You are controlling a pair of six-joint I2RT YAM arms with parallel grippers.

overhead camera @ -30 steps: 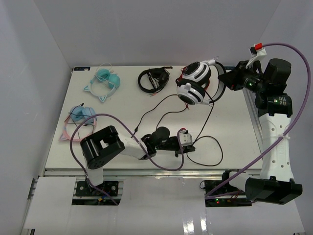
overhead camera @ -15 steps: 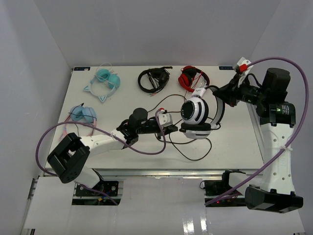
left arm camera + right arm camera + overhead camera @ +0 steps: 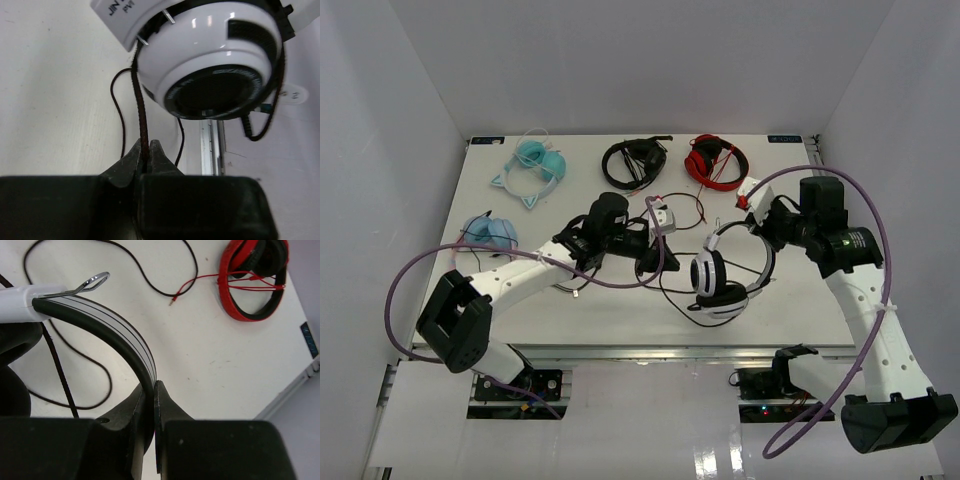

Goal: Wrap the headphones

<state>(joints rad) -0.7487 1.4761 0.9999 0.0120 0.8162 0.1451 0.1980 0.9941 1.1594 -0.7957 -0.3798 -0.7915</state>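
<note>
The white headphones (image 3: 718, 282) hang above the table's front middle, cups down. My right gripper (image 3: 763, 228) is shut on their black-padded headband (image 3: 116, 334), jaws pinching it in the right wrist view (image 3: 153, 386). My left gripper (image 3: 658, 260) is just left of the cups and shut on the thin black cable (image 3: 140, 112), which runs up from the jaws (image 3: 145, 146) to the white cup (image 3: 210, 55) close ahead. More cable (image 3: 672, 300) loops loosely on the table under and left of the cups, and it also shows in the right wrist view (image 3: 102, 371).
Along the back edge lie black headphones (image 3: 633, 162), red headphones (image 3: 714, 160) (image 3: 250, 280) and teal cat-ear headphones (image 3: 532, 165). A blue-and-pink pair (image 3: 485, 240) lies at the left. The table's right edge (image 3: 295, 385) is near the right arm.
The right arm brought the headphones from the back right down toward the front middle. The left arm swung away from the front edge toward the middle, still pinching the cable.
</note>
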